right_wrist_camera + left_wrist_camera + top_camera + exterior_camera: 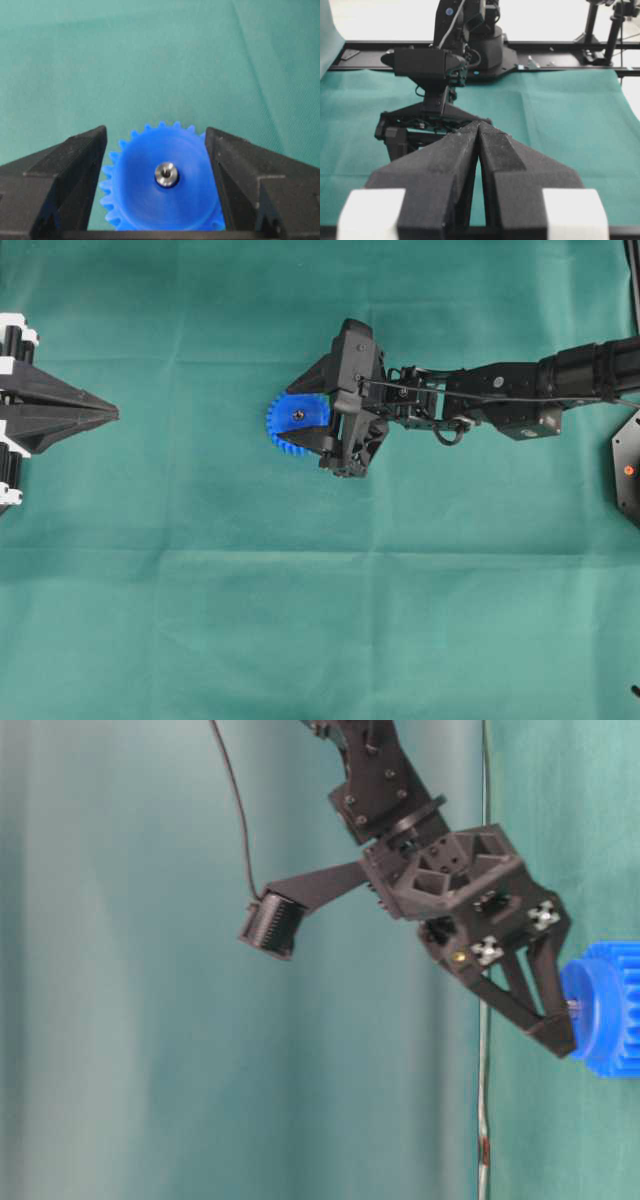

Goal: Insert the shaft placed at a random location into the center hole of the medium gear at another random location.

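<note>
shaft (pixel 166 174): upright in center hole, long axis vertical, end up
medium gear (pixel 165 187): flat on desk (pixel 150 60)
right hand (pixel 156 150): spread wide, straddling gear
left hand (pixel 479 131): closed, empty

One medium gear (pixel 293 423), bright blue, lies on the green cloth (pixel 320 620), near the middle of its far half in the overhead view. One shaft (pixel 166 174) stands in the one center hole of that gear. Two arms show, each with one gripper: the left gripper (pixel 108 415) at the cloth's left edge, the right gripper (pixel 156 150) over the gear.
</note>
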You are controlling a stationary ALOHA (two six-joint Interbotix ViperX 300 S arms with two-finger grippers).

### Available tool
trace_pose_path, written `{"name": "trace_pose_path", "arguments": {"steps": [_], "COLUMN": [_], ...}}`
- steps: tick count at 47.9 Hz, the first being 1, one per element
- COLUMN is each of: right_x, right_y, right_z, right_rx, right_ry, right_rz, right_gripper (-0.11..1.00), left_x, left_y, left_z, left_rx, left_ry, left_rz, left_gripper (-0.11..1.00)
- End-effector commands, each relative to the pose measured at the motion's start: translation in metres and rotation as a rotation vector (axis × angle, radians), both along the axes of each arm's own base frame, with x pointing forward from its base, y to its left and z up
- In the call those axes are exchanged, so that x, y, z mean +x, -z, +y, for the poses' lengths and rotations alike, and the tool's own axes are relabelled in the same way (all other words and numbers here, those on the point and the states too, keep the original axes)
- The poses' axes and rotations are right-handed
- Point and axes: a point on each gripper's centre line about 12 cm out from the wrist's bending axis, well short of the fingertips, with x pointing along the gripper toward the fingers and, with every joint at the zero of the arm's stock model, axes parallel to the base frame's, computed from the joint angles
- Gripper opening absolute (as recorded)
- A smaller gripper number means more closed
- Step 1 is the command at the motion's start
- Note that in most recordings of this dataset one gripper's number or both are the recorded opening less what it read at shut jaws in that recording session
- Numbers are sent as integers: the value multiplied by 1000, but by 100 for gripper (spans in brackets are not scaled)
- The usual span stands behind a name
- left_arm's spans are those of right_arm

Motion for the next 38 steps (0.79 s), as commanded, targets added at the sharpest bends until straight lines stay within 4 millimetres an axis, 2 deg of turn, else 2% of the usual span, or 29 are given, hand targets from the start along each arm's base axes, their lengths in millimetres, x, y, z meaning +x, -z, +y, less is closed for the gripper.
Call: {"name": "trace_pose_path", "arguments": {"steps": [1, 10, 18, 31, 38], "right_x": [1, -8, -16, -23, -34], "right_y": [-35, -65, -82, -85, -86], "right_z": [2, 3, 4, 5, 6], "right_rx": [0, -3, -3, -3, -3], "right_ry": [0, -2, -4, -4, -4], "right_rz": [-76, -123, -139, -140, -140], "right_gripper": [80, 80, 80, 80, 79], "left_x": [3, 2, 2, 3, 2], "left_y": [-9, -9, -9, -9, -9], "left_z": [0, 0, 0, 0, 0], "left_rx": [0, -2, -2, -2, -5], "left_ry": [-1, -1, -1, -1, -1], "left_rz": [-21, -23, -23, -21, -23], "left_gripper": [0, 0, 0, 0, 0]}}
